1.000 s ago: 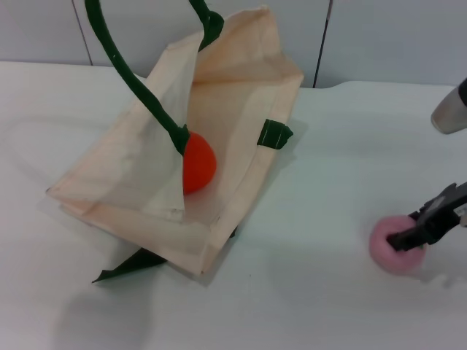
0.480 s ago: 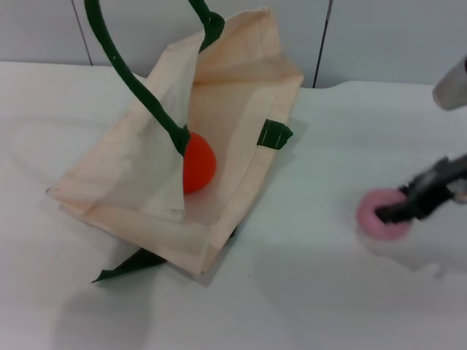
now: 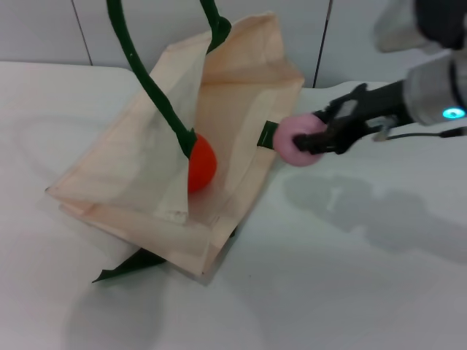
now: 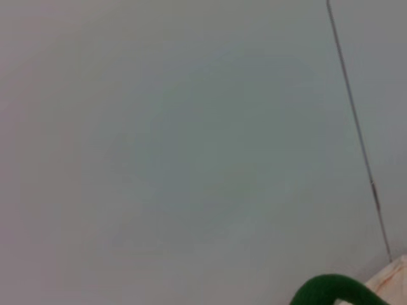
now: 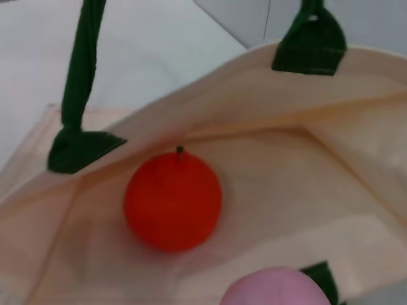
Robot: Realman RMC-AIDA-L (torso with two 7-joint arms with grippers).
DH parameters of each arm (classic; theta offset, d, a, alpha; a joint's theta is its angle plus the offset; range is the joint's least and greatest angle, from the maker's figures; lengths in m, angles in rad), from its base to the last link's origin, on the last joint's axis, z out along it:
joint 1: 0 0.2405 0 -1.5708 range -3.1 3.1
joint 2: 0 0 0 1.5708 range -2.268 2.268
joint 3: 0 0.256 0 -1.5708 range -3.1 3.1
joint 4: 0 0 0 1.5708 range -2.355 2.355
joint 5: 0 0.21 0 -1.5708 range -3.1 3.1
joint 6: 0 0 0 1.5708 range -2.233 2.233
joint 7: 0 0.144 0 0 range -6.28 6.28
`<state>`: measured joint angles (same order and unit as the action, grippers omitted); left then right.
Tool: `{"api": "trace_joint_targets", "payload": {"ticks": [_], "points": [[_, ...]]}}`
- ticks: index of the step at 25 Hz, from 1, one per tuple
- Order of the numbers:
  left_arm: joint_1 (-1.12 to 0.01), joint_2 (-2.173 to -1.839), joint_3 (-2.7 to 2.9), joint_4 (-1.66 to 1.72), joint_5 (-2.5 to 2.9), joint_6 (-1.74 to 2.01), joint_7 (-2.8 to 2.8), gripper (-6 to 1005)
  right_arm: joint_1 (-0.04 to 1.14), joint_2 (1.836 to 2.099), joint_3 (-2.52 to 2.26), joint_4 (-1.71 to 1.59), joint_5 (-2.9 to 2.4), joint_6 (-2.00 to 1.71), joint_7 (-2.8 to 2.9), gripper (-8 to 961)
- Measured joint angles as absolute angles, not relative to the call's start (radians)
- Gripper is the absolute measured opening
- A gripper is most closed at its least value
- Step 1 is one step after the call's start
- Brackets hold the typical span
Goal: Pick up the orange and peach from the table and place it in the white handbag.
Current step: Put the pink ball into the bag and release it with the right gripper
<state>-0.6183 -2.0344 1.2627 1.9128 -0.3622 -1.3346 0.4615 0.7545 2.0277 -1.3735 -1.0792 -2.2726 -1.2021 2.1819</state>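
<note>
The white handbag lies open on the table, its green handles pulled up out of the head view's top. The orange rests inside it, and in the right wrist view the orange sits on the bag's inner cloth. My right gripper is shut on the pink peach, held in the air just right of the bag's green side tab. The peach shows at the right wrist view's edge. My left gripper is out of view; the left wrist view shows mostly grey wall, with a bit of green handle and bag at the corner.
The white table spreads to the right and front of the bag. A grey panelled wall stands behind. A green strap end sticks out under the bag's near corner.
My right gripper has lifted the peach off the table at the right and carried it up and left to the bag's open side. The bag's handles shifted slightly.
</note>
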Motion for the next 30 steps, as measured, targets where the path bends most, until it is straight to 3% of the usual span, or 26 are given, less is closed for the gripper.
{"api": "trace_joint_targets", "payload": {"ticks": [9,30], "points": [[-0.636,-2.033,1.318,1.897,-0.393,-1.312,0.441,122,0.848,2.025,-1.454,-0.904,-2.116,-0.982,2.091,489],[-0.678,-2.034,1.419,1.925,-0.397,-1.295,0.378,121,0.915,2.028,-1.491,-0.726,-1.896,-0.824,1.919,485]]}}
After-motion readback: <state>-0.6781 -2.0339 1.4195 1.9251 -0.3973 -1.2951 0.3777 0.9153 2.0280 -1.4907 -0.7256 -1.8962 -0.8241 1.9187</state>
